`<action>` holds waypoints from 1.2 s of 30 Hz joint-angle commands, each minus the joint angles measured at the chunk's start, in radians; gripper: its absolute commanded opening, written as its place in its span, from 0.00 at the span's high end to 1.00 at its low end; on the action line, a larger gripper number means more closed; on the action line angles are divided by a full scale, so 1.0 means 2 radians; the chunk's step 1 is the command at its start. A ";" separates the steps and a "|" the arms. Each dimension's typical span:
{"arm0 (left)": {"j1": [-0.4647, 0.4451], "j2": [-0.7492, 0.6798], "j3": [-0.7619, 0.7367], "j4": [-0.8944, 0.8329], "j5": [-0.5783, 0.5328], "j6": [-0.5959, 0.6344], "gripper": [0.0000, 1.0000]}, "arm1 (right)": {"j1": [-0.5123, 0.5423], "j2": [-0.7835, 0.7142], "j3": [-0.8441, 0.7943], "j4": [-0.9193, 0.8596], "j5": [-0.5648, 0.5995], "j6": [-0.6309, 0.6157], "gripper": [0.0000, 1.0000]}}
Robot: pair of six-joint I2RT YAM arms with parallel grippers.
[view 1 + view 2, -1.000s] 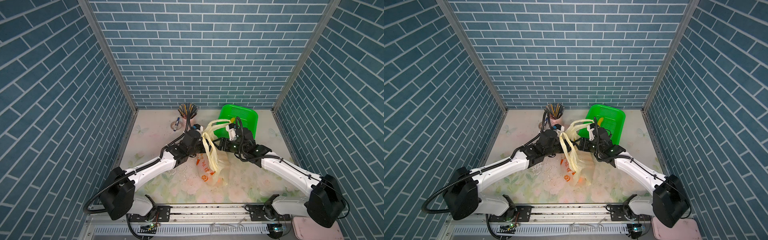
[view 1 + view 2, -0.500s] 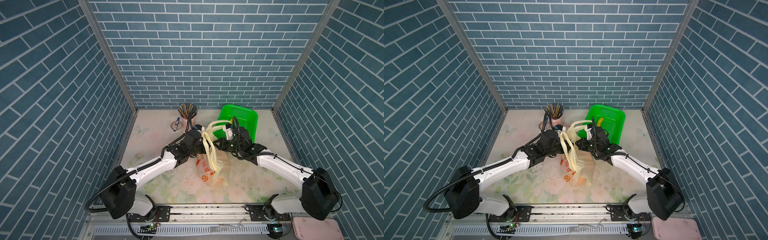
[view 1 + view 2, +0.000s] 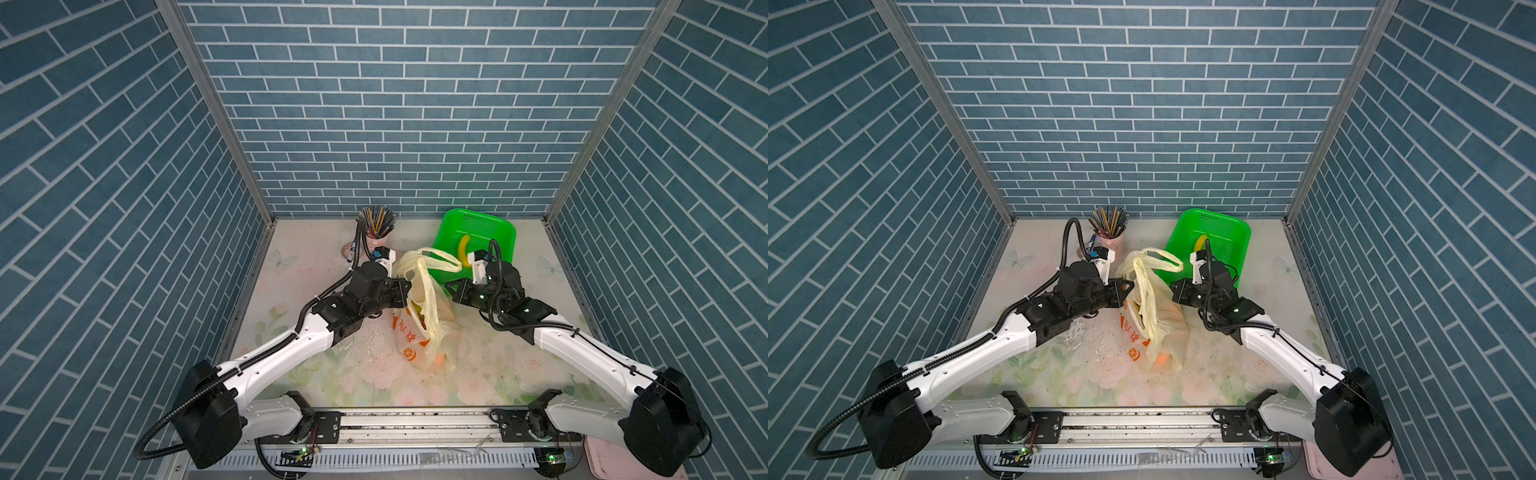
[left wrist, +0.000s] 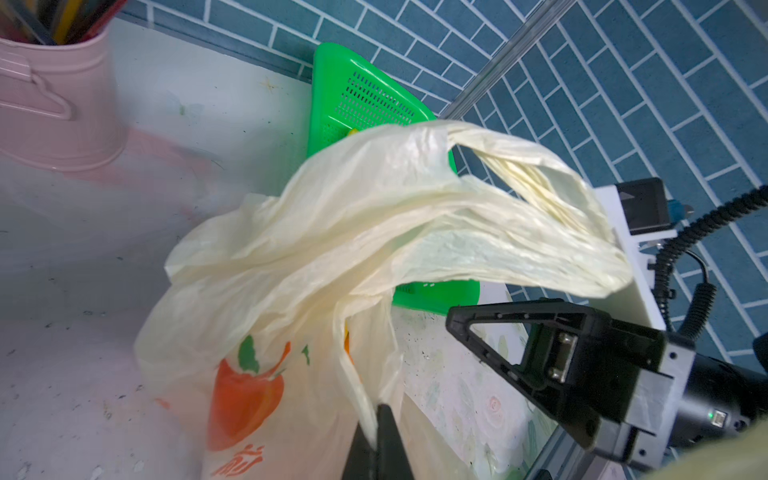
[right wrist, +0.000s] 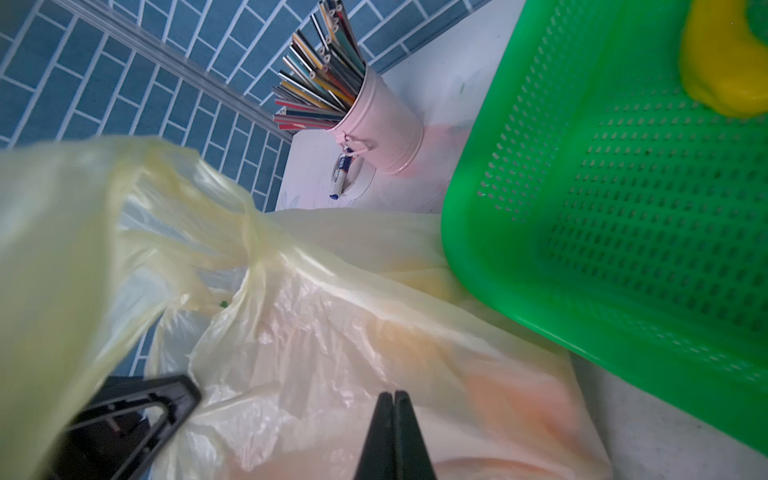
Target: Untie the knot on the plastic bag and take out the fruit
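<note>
While the left gripper point(image 4: 374, 419) pinches a strip of the thin, pale yellow plastic bag point(image 3: 432, 328) beside the bright green perforated basket point(image 3: 498, 226), the right gripper point(image 5: 392, 395) is closed, perhaps on nothing; a one-sided pull could topple the bag.

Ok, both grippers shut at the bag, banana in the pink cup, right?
No: the banana lies in the green basket, as both top views show. The left gripper and right gripper are shut at the bag.
</note>
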 commanded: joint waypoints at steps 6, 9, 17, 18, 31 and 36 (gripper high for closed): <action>0.018 -0.042 -0.021 -0.030 -0.025 0.010 1.00 | -0.008 -0.022 0.010 0.007 -0.072 -0.007 0.68; 0.018 -0.042 -0.022 -0.027 -0.017 0.010 1.00 | 0.006 0.006 0.043 0.006 -0.113 -0.012 0.51; 0.018 -0.033 -0.019 -0.012 -0.001 0.010 1.00 | 0.056 0.093 0.120 0.013 -0.219 -0.052 0.35; 0.017 -0.032 -0.018 -0.011 0.000 0.010 1.00 | 0.063 0.105 0.133 -0.003 -0.222 -0.063 0.34; 0.018 -0.028 -0.014 -0.005 0.006 0.009 1.00 | 0.092 0.148 0.136 -0.073 -0.183 -0.130 0.39; 0.018 -0.033 -0.016 -0.011 0.009 0.004 0.75 | 0.092 0.145 0.135 -0.059 -0.175 -0.131 0.57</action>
